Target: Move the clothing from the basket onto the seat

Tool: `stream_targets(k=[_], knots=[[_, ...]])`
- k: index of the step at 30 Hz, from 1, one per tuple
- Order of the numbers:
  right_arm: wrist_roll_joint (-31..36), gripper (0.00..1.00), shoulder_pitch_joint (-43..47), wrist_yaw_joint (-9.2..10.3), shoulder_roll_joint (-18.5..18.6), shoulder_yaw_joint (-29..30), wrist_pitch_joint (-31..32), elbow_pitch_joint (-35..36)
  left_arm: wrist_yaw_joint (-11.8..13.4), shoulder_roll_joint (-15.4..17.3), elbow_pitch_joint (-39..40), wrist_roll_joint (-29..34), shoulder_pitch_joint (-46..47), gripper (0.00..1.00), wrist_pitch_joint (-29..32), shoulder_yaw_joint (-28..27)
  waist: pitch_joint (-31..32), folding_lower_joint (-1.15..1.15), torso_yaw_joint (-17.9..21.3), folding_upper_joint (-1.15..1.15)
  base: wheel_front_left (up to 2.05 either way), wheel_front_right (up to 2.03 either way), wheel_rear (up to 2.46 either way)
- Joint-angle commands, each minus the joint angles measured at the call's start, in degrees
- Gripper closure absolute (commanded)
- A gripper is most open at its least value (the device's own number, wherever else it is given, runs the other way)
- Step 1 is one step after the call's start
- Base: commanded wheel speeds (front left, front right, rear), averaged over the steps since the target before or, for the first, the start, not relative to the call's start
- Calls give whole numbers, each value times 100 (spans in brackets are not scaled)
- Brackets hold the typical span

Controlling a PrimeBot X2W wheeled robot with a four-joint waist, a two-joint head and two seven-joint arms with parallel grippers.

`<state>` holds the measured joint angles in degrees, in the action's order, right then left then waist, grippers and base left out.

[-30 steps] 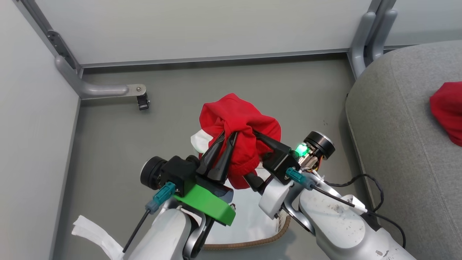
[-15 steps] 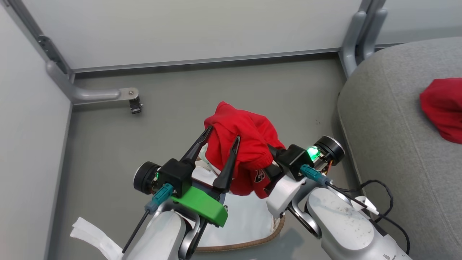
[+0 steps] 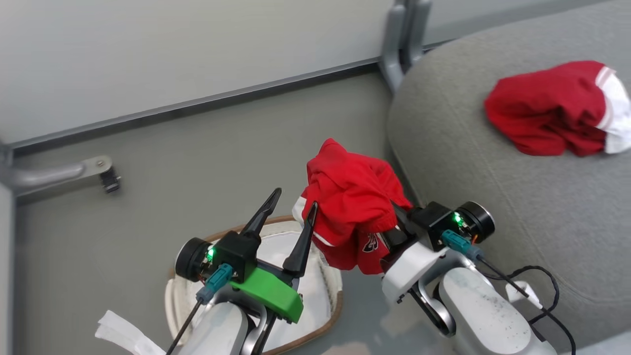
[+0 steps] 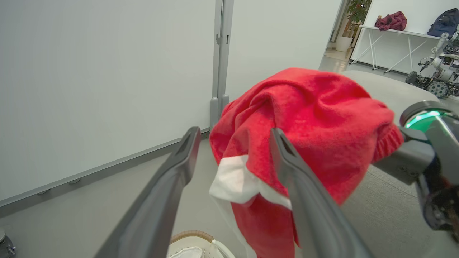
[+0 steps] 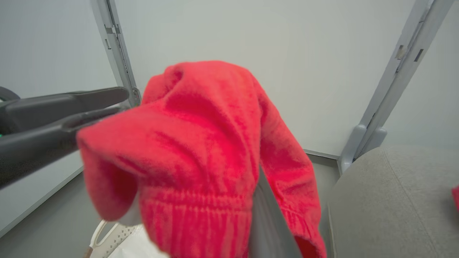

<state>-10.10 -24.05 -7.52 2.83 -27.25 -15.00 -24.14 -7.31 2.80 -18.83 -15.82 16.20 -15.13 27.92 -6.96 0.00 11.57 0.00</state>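
- R gripper (image 3: 397, 217) clamped on a red garment (image 3: 352, 207); cloth bunched, fingertips buried in it, logo (image 3: 370, 243) showing low.
- L gripper (image 3: 296, 197) jaws spread wide, nothing between them. Inner finger sits just beside the cloth; can't tell if it's touching.
- Garment hangs in the air above the floor (image 3: 148, 222), between basket (image 3: 336, 315) and seat (image 3: 468, 172). It's near the seat's edge, not over it yet.
- 2nd garment (image 3: 547, 116) is lying on the seat, well apart from the held one.
- Basket is on the floor under the L arm. Only white liner (image 3: 315, 291) visible inside, no red in the part I can see; arm hides some.
- Progress est: 1 of 2 placed, 2nd is out of the basket and mid-carry.
- Left to do: swing R arm over the cushion, let go, pull clear.
- Risk: cloth is draped over the fingers, may snag on release.
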Motion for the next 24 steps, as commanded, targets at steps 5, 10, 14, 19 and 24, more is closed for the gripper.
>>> stream_targets(k=[5,10,14,19,24], knots=[[22,100,217,6,20,241,-27,151,-27,22,24,0,-63,0,-3,101,7,0,1186,0,0,0,0],[57,100,365,7,18,380,-27,263,-23,25,-15,-34,-28,0,-2,199,-44,0,1672,0,0,0,0],[121,100,493,6,24,658,-27,369,-23,24,-35,-65,72,0,-2,385,-123,0,1909,0,0,0,0],[284,100,671,6,15,1139,-27,566,-24,27,-132,-209,269,0,-2,702,-230,0,1972,0,0,0,0],[415,100,645,6,89,1465,-27,643,-24,28,-250,-309,449,0,-2,876,-345,0,1994,0,0,0,0]])
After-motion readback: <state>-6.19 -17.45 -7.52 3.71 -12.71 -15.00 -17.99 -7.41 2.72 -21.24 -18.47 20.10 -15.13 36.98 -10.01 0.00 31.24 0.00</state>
